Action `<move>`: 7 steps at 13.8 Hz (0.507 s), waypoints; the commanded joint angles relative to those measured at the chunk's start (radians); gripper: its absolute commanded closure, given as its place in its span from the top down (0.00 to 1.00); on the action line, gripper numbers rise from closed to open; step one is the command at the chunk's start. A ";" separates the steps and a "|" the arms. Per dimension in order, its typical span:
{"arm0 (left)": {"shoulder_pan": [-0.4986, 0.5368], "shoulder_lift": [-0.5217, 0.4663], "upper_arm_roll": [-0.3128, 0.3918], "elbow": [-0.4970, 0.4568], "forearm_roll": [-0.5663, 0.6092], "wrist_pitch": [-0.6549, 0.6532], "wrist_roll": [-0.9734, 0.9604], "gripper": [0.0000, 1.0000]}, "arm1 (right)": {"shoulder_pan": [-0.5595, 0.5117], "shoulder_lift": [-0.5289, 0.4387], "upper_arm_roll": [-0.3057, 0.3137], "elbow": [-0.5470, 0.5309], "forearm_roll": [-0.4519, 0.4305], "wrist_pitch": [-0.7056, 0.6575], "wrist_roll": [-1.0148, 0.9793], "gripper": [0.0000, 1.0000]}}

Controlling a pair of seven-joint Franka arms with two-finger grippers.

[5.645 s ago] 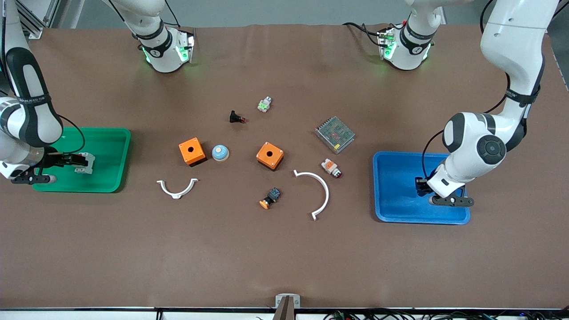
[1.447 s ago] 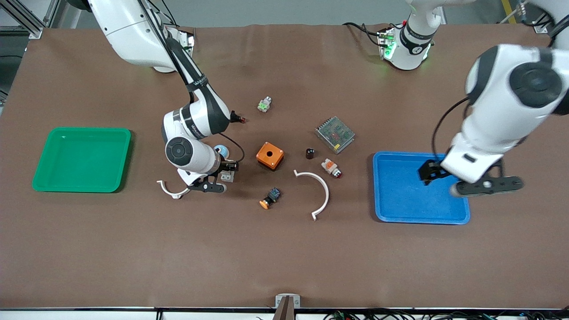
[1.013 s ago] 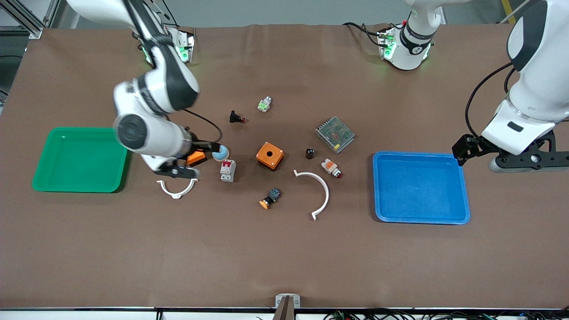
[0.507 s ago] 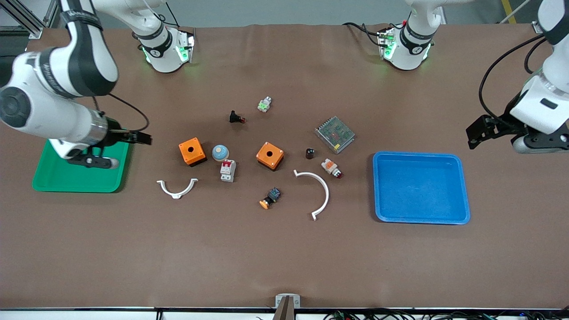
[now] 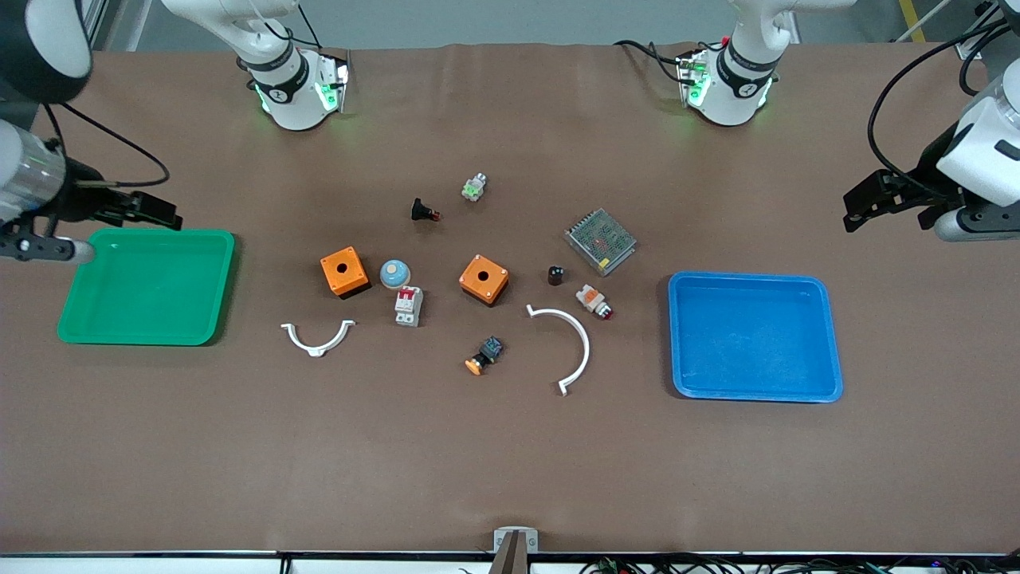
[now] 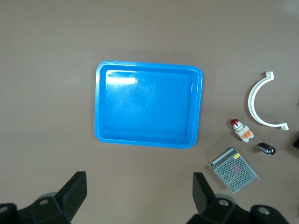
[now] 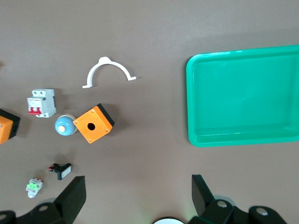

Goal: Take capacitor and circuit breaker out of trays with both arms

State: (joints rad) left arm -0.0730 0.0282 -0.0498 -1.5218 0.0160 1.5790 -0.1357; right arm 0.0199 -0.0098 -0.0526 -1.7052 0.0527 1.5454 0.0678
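The capacitor [image 5: 555, 276], a tiny black cylinder, stands on the table between an orange box [image 5: 484, 279] and the mesh box [image 5: 601, 241]; it also shows in the left wrist view [image 6: 266, 149]. The breaker [image 5: 409, 306], light grey with red levers, lies just nearer the camera than the blue dome [image 5: 394, 273]; it also shows in the right wrist view [image 7: 41, 103]. My right gripper [image 5: 159, 211] is open and empty, up over the table by the green tray [image 5: 143, 287]. My left gripper [image 5: 854, 209] is open and empty, up over the table by the blue tray [image 5: 753, 335].
A second orange box [image 5: 344, 272], two white arcs [image 5: 317, 339] [image 5: 575, 347], a black button part [image 5: 424, 211], a green-white part [image 5: 474, 187], a white-orange part [image 5: 594, 300] and a black-blue part [image 5: 484, 355] lie around the middle. Both trays hold nothing.
The breaker left the green tray and the capacitor the blue tray; both now sit mid-table. In the last second both open grippers have drawn back toward their ends of the table.
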 commanded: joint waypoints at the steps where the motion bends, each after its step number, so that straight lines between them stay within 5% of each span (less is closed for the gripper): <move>1: -0.008 -0.039 0.014 -0.027 -0.031 -0.039 0.010 1.00 | -0.040 0.011 0.016 0.116 -0.019 -0.050 -0.006 1.00; 7: -0.008 -0.045 -0.005 -0.040 -0.033 -0.042 -0.053 1.00 | -0.051 0.014 0.017 0.174 -0.016 -0.044 -0.003 1.00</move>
State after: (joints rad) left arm -0.0780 0.0134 -0.0507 -1.5304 0.0017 1.5414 -0.1610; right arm -0.0139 -0.0097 -0.0522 -1.5631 0.0519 1.5134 0.0678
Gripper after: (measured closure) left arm 0.000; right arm 0.000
